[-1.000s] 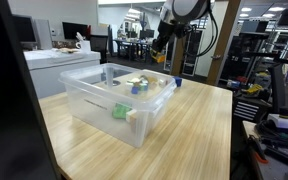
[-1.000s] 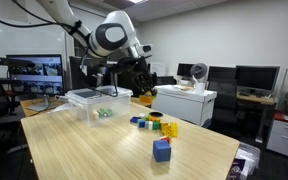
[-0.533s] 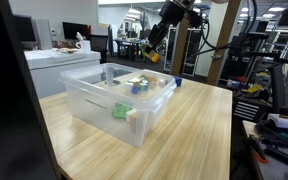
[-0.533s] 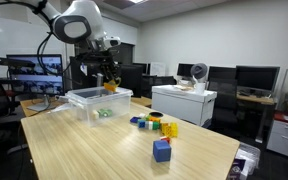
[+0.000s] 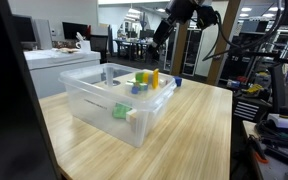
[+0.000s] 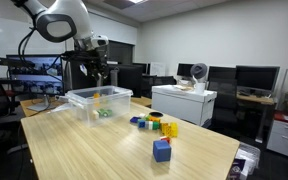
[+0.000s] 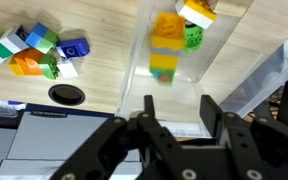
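Gripper (image 7: pixel 180 108): jaws apart, nothing between them; yellow-orange-green block stack (image 7: pixel 166 45), blurred, falling straight beyond the fingertips and clear of both, inside clear plastic bin (image 5: pixel 94 100); loose coloured blocks (image 7: pixel 39 52) on table (image 7: pixel 94 70), well aside.

one clear bin (image 5: pixel 104 100), one yellow block (image 7: pixel 165 45) above the bin, one black disc (image 7: pixel 67 94) beside the bin, one blue block (image 6: pixel 162 150) well apart from the bin
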Motion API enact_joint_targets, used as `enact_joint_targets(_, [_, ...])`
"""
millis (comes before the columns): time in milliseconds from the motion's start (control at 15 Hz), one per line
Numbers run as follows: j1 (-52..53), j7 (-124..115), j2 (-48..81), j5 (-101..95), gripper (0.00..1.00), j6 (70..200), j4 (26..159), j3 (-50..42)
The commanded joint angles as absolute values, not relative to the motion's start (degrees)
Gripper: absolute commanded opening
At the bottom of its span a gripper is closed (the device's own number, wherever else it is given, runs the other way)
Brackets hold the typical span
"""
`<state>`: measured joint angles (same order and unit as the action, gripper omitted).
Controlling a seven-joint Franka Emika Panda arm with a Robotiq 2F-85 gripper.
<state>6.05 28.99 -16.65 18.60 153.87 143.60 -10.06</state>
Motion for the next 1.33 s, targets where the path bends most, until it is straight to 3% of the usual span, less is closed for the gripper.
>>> enact_joint_targets(0, [6.8,30.9,-15.8,20.5,0.83,155.2,141.6,-12.6])
enact_joint_targets(200, [6.3,31.2,-13.5,21.2,0.99,157.5,138.2,-15.1])
enact_joint_targets(867, [-3.3,14.9,6.6,13.6,1.0,162.4,127.3,-24.9])
enact_joint_targets(933, [-8.1,11.4,8.6,11.9,1.0,162.2,126.2,-21.5])
enact_joint_targets(1267, [-10.9,-8.8,17.6,1.3,1.0,160.1,120.2,-25.2])
